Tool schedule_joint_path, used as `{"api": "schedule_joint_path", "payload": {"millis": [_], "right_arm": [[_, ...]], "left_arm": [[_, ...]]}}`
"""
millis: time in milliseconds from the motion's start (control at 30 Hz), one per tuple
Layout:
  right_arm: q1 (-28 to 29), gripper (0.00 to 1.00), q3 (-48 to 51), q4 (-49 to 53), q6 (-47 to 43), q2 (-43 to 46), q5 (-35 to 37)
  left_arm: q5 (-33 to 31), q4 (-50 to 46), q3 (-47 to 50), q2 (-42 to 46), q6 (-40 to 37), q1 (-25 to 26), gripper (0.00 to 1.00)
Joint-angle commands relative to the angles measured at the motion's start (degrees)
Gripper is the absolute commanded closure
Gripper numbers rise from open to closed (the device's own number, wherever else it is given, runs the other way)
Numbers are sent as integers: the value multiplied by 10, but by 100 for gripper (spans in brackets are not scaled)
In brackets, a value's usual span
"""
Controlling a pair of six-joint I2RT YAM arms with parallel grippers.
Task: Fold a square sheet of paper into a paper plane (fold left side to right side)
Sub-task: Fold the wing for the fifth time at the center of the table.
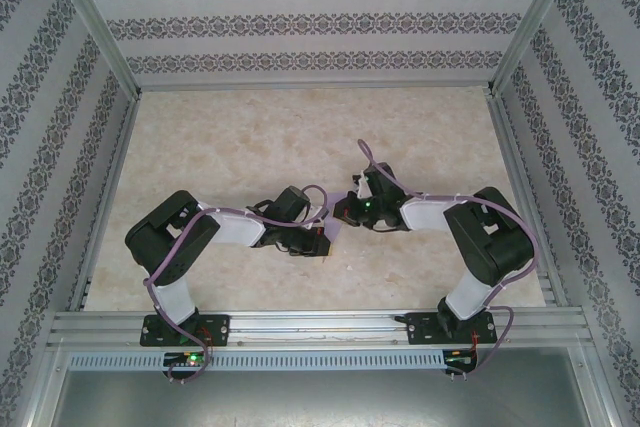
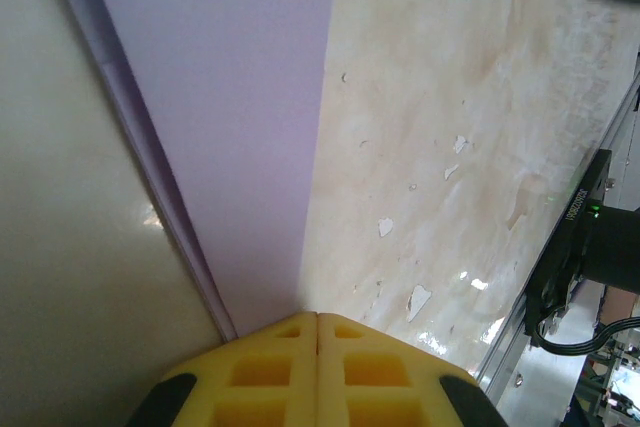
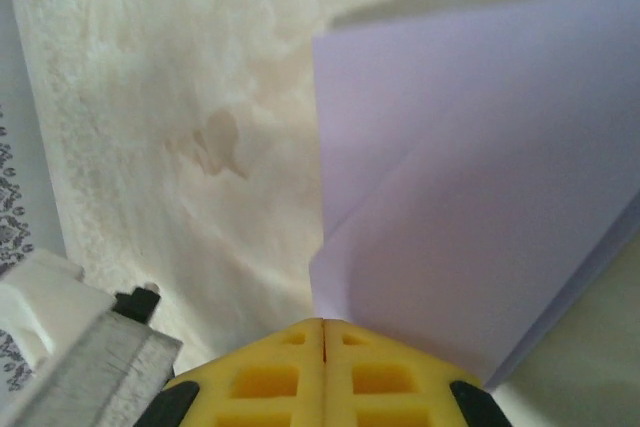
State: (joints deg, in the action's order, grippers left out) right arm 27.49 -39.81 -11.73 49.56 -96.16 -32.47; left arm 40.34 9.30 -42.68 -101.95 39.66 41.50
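The square sheet of paper (image 2: 230, 127) is plain lilac and doubled over, its layered edge running along its left side in the left wrist view. My left gripper (image 2: 317, 315) is shut on its near corner. From the right wrist, two lilac layers of the sheet (image 3: 470, 197) fan apart above the table, and my right gripper (image 3: 323, 322) is shut on their near corner. From above, the left gripper (image 1: 318, 237) is nearer the front rail and the right gripper (image 1: 346, 213) farther back, the paper between them showing its lilac face.
The marbled table top (image 1: 300, 137) has flaked patches (image 2: 418, 299). Aluminium rails (image 1: 320, 325) run along the near edge and patterned walls (image 1: 300, 17) close the other sides. An arm base with a green light (image 2: 592, 237) stands by the rail.
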Motion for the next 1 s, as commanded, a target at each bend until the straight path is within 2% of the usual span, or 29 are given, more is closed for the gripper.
{"api": "schedule_joint_path", "payload": {"millis": [0, 567, 967], "right_arm": [[-12, 100, -13, 27, -22, 2, 1], [-27, 100, -6, 79, -58, -60, 37], [-27, 100, 4, 82, -57, -54, 39]], "left_arm": [[-24, -28, 20, -7, 3, -5, 100], [11, -41, -41, 31, 11, -5, 100], [29, -99, -134, -38, -32, -6, 100]]}}
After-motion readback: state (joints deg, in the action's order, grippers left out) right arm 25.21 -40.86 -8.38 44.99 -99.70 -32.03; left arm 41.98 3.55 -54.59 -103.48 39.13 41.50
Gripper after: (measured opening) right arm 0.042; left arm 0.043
